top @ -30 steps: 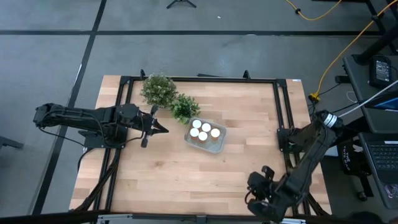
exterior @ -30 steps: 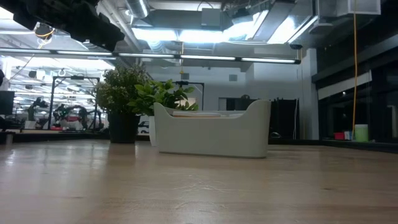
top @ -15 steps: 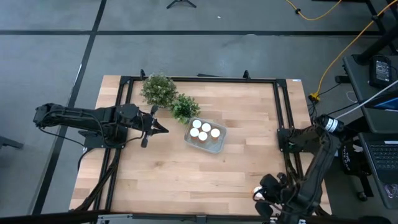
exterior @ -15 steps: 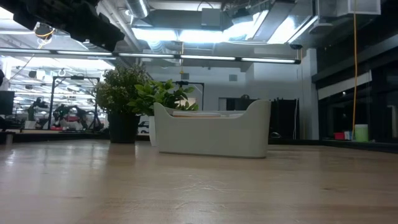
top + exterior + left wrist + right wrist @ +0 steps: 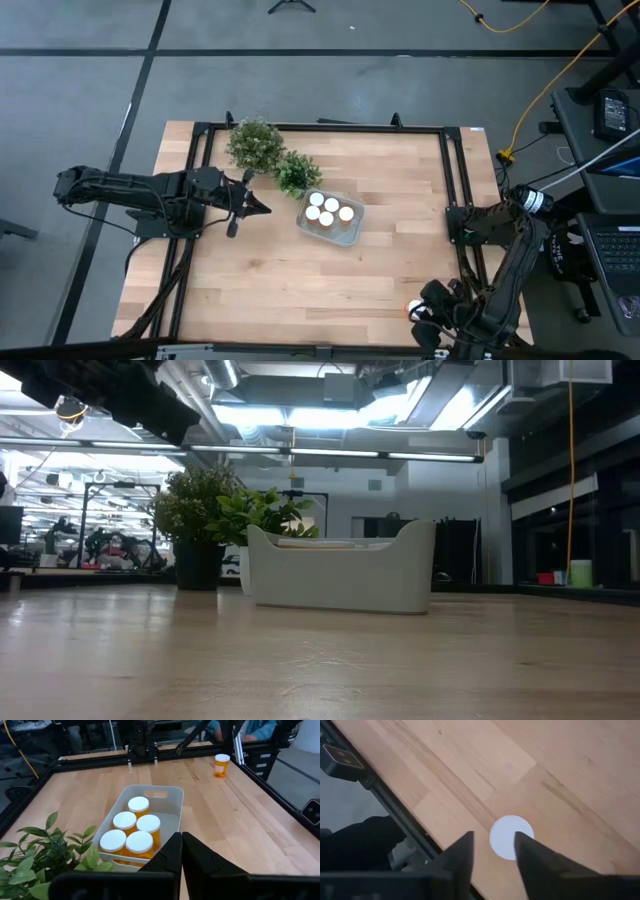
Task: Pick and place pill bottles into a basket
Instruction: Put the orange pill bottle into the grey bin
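Observation:
The basket (image 5: 331, 218) stands mid-table and holds several orange pill bottles (image 5: 131, 831) with white caps, upright on its floor. One more bottle (image 5: 411, 309) stands upright alone near the table's near edge, right of centre; it also shows in the left wrist view (image 5: 221, 764). My right gripper (image 5: 494, 845) is open above this bottle and points down, with the white cap (image 5: 512, 837) just ahead of the gap between its fingers. My left gripper (image 5: 181, 846) is shut and empty, left of the basket (image 5: 165, 800).
Two green potted plants (image 5: 255, 143) (image 5: 296, 172) stand just behind and left of the basket. A black frame rail (image 5: 458, 180) runs around the table. The lone bottle stands close to the table's near edge (image 5: 395, 805). Bare wood lies between the basket and the near edge.
My right arm has swung toward the table's right and near edges, and the lone bottle now shows beside its gripper in the high view. The left arm, basket and bottles have kept still.

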Available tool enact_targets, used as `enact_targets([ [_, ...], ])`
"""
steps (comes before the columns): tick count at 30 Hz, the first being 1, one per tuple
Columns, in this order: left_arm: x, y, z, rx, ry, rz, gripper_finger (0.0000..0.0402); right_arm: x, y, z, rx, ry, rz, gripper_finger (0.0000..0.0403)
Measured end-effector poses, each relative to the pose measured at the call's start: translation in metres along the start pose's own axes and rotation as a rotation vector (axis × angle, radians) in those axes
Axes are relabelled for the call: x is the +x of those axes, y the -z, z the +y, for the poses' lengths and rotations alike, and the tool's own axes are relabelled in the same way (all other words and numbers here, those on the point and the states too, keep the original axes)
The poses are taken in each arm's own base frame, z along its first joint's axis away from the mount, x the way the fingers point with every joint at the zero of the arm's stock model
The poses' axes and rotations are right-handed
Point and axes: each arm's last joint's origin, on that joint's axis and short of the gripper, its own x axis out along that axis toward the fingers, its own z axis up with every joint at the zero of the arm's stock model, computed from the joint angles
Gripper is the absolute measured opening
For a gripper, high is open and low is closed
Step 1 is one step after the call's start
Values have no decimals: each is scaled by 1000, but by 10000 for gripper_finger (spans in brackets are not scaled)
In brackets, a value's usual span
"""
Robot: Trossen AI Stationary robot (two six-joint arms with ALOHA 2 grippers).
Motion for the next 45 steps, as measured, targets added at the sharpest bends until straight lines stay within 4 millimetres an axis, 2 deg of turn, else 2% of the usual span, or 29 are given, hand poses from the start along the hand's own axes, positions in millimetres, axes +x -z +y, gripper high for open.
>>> enact_targets([
  [8,0,0,0,-17,0,0,6,0,1,0,5,10,26,261],
  [13,0,0,0,-17,0,0,5,0,1,0,6,10,27,303],
  [18,0,0,0,-17,0,0,2,2,2,0,4,15,24,307],
  [32,0,0,0,-37,0,1,3,44,26,6,-23,146,31,291],
  [45,0,0,0,-67,0,1,2,69,40,8,-48,201,9,290],
])
